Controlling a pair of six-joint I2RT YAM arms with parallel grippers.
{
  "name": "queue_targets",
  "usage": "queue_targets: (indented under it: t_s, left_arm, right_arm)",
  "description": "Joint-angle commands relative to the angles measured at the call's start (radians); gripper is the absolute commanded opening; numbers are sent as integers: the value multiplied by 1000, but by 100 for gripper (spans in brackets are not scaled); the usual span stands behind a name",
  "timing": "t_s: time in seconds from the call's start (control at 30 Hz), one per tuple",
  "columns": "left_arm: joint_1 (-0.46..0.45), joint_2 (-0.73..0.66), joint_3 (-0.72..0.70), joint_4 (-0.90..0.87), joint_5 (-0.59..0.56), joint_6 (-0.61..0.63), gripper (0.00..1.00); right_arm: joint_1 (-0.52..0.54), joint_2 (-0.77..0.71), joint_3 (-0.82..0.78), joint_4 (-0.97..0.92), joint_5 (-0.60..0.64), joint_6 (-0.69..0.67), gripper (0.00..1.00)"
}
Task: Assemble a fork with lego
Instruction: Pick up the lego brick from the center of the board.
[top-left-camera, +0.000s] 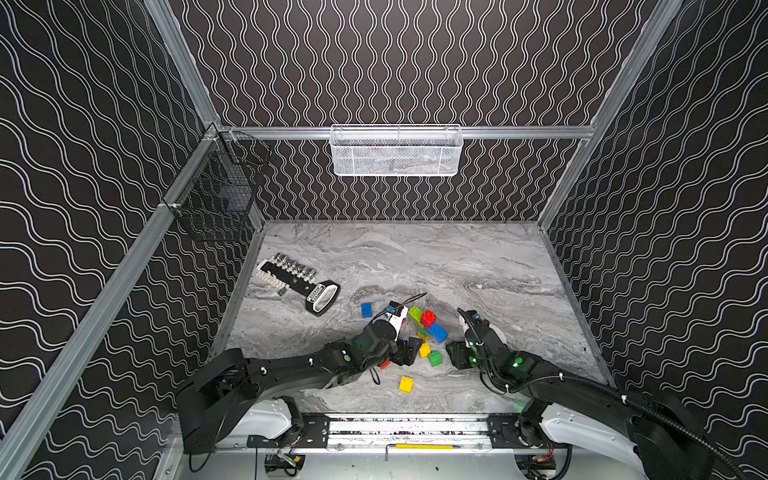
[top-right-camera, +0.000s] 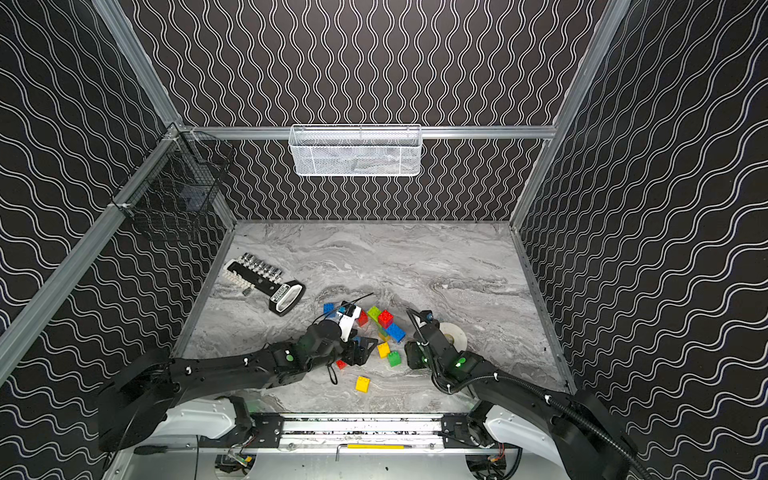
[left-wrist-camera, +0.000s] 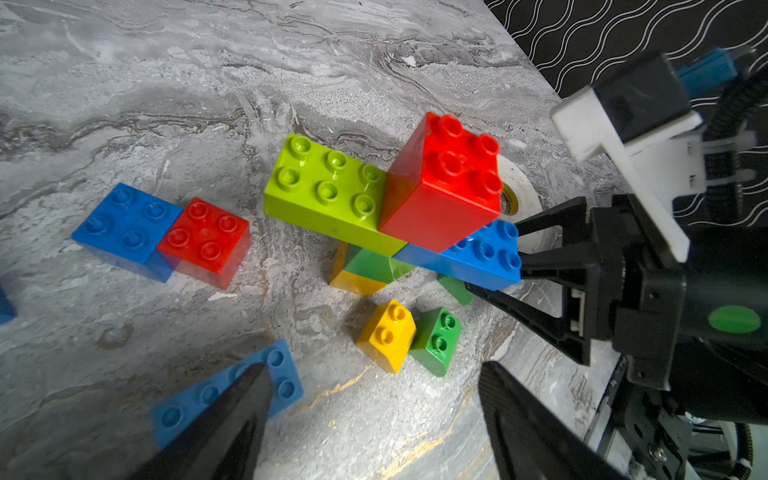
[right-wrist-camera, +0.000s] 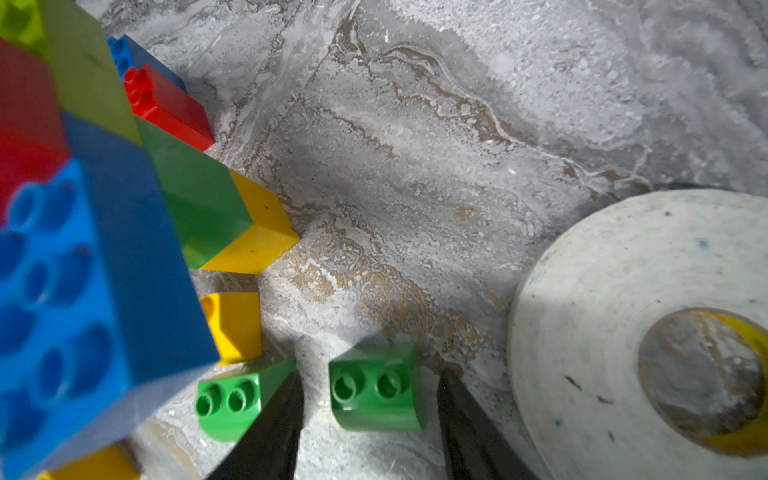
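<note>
Lego lies in the middle of the marble table (top-left-camera: 478, 266). A stack shows a lime oblong brick (left-wrist-camera: 328, 187), a red square brick (left-wrist-camera: 449, 178) and a blue oblong brick (left-wrist-camera: 478, 257) over green and yellow ones. Loose pieces include a blue square (left-wrist-camera: 124, 224), a red square (left-wrist-camera: 203, 239), a small yellow brick (left-wrist-camera: 386, 334) and a small green one (left-wrist-camera: 436, 340). My right gripper (right-wrist-camera: 370, 374) is open around another small green two-stud brick (right-wrist-camera: 376, 388), with a gap on each side. My left gripper (left-wrist-camera: 374, 368) is open over bare table, one finger over a flat blue brick (left-wrist-camera: 278, 374).
A white roll of tape (right-wrist-camera: 623, 332) lies right beside the right gripper. A black socket holder (top-left-camera: 297, 282) sits at the back left. A white mesh basket (top-left-camera: 396, 150) and a black wire basket (top-left-camera: 220, 187) hang on the walls. A yellow brick (top-left-camera: 406, 384) lies near the front.
</note>
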Motion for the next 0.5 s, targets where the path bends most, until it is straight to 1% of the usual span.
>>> queue_targets:
  t_s: [0.0,0.17,0.23,0.4,0.47]
  left_arm:
    - [-2,5,8,18,-1,10,82]
    - [-1,13,8,20,4,6,82]
    - [-1,15,11,16,4,9,82]
    - [-1,16,12,17,4,9,82]
    - [-1,18,10,18,4,8,82]
  right_arm:
    - [21,26,26,-28,48,0,52]
    - [66,90,55,-51,94,25,50]
    - [83,113,68,-64,119,37,47]
    - [103,145,87,-90,169,62,44]
    - [104,151,93,-100,186,72,40]
